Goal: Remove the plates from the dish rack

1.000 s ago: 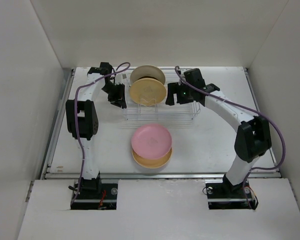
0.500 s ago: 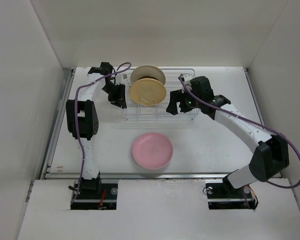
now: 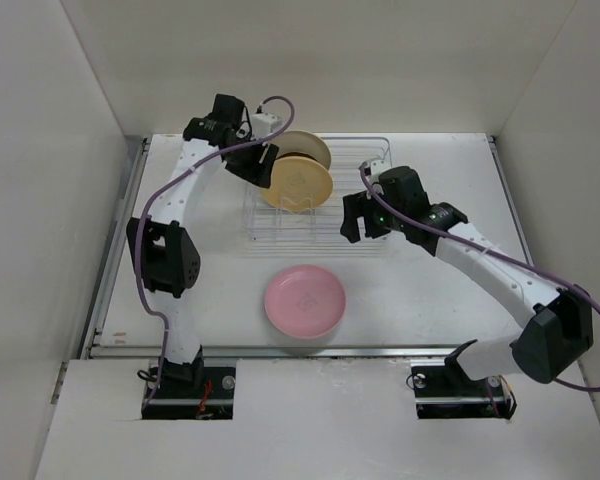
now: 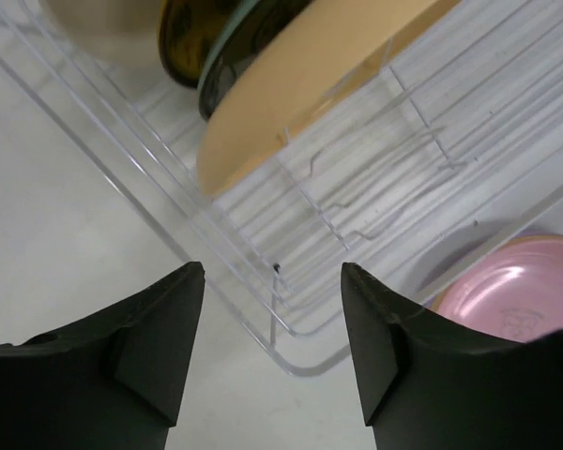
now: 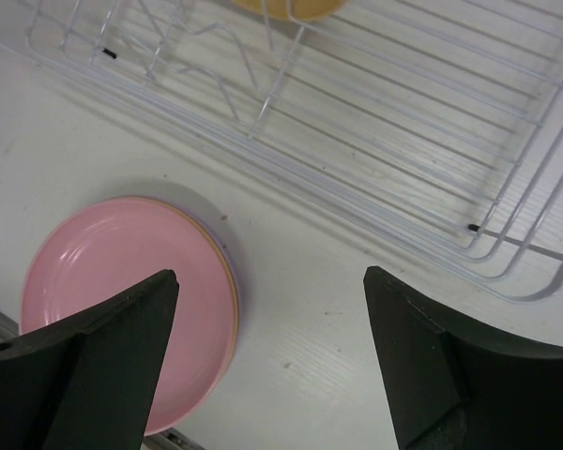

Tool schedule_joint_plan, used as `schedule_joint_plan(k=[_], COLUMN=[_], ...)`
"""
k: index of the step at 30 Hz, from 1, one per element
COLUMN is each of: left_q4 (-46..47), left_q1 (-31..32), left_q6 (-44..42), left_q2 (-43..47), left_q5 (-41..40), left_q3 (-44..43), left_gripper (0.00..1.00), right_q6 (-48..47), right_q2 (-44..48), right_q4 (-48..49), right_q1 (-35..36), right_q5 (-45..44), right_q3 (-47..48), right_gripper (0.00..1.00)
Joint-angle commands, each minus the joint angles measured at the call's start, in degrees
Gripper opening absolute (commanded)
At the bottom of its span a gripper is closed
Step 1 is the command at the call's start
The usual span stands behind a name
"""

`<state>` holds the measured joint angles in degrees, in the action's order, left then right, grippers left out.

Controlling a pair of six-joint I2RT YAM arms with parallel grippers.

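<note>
The dish rack (image 3: pixel 318 205) stands at the far middle of the table (image 3: pixel 410 300), with an orange-yellow plate (image 3: pixel 298 183), small dark plates (image 4: pixel 192 33) and a cream plate (image 3: pixel 302 147) upright in its left end. The left gripper (image 4: pixel 272 281) hangs over the rack's left edge beside the orange-yellow plate, and the right gripper (image 5: pixel 267 281) hovers over the rack's near edge. Both have their jaws wide apart and hold nothing. A pink plate (image 3: pixel 304 300) tops a stack on the table in front of the rack.
</note>
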<state>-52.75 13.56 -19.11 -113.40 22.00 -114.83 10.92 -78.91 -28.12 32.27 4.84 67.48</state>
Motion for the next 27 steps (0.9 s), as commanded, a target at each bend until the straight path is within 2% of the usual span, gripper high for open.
schedule_joint_plan(k=[1,7,8,9,11,14,18,27], left_q4=[3.7,12.2,12.2,12.8,12.8,13.4,13.4,12.8], left_q1=[2.2,5.2,5.2,5.2,5.7,5.7,5.7,5.7], left_q6=[-5.8,-5.8,-5.1,-5.1,-3.7,-3.6,-3.6,-2.6], left_q2=[0.0,-3.3,-4.2,-4.9,-4.9,-4.3,-3.1,4.3], left_q5=[-4.6,-14.8,-16.9,-17.5,-18.0,-18.6,-18.6,-18.0], left_q3=[-2.3,-2.3,-2.9,-2.9,-3.6,-3.0,-2.3,-2.3], left_gripper=[0.58,0.56,0.53,0.4,0.26,0.11,0.0,0.0], right_q6=[0.9,1.5,1.5,1.5,1.5,1.5,1.5,1.5], right_q2=[2.5,2.5,2.5,2.5,2.5,3.2,2.6,2.1], right_q4=[1.3,1.3,1.3,1.3,1.3,1.3,1.3,1.3], right_q1=[0.2,0.2,0.2,0.2,0.2,0.2,0.2,0.2], right_q5=[-5.5,-7.6,-8.1,-8.1,-8.1,-8.6,-8.6,-8.6], right_q3=[0.3,-0.3,-0.3,-0.3,-0.3,-0.9,-0.9,-0.9], right_gripper=[0.86,0.86,0.86,0.86,0.86,0.86,0.86,0.86])
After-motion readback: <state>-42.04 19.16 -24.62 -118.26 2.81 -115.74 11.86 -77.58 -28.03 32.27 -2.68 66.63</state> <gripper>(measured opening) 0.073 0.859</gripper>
